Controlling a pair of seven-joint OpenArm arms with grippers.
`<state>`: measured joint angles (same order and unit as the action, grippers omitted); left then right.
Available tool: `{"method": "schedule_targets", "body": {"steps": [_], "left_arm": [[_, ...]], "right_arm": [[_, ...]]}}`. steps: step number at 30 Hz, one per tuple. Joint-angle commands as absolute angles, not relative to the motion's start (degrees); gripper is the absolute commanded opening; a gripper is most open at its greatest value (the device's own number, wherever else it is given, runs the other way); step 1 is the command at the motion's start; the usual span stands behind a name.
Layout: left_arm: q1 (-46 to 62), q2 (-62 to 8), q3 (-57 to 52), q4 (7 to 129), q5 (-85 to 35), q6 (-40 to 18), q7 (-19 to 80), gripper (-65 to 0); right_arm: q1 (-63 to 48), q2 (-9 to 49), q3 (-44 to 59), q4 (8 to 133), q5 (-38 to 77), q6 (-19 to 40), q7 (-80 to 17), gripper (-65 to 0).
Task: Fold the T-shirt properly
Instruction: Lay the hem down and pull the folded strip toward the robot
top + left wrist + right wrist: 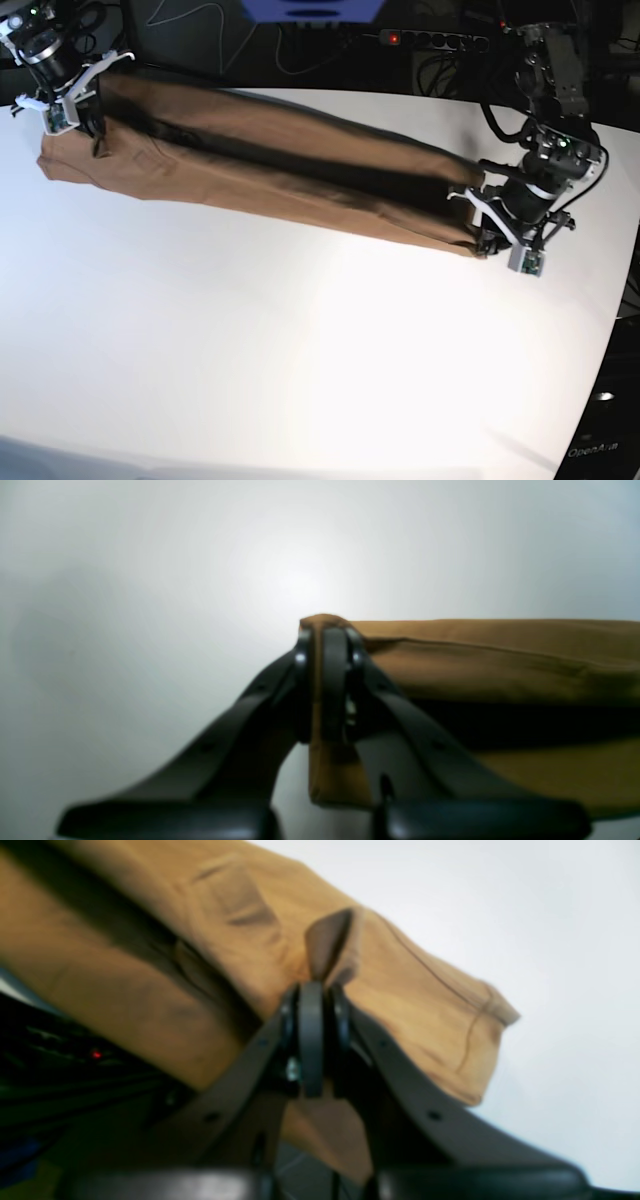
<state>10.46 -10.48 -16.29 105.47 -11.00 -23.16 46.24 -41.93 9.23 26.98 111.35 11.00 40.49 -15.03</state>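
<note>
white tabletop [300,380], dark cabling behind. t-shirt [270,170] stretched as long folded band across far side, sagging mid-span. base-view left: right gripper [75,95] clamped on bunched fabric near hem. right: left gripper [500,232] pinched on folded corner. judged light, soft, limp, likely to slip; hold at corners through all layers.

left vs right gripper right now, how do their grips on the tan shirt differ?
The black left gripper pinches a corner of the plain tan-brown T-shirt, fabric wrapping over its tips; the black right gripper pinches a raised pleat inward from the sleeve-like end. In the base view the left sits at the near end over the white table, the right at the far edge. Both are shut on cloth, holding it stretched between them.
</note>
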Motion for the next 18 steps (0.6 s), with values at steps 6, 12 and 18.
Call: {"method": "schedule_targets", "body": {"steps": [6,12,18], "left_arm": [[9.8,-10.95,-16.4,106.42,-11.47,-23.08,45.05,-62.7],[9.98,-11.12,-16.4,106.42,-11.47,-23.08,45.05,-62.7],[10.24,-11.21,-16.31,106.42,-11.47,-23.08,45.49,-62.7]], "right_arm": [[-42.33,9.71,27.56,111.96,11.82,40.0,-13.41,-64.9],[-42.24,9.45,27.56,111.08,11.82,40.0,-13.76,-64.9],[-41.98,8.84,27.56,110.2,11.82,40.0,-13.67,-64.9]]}}
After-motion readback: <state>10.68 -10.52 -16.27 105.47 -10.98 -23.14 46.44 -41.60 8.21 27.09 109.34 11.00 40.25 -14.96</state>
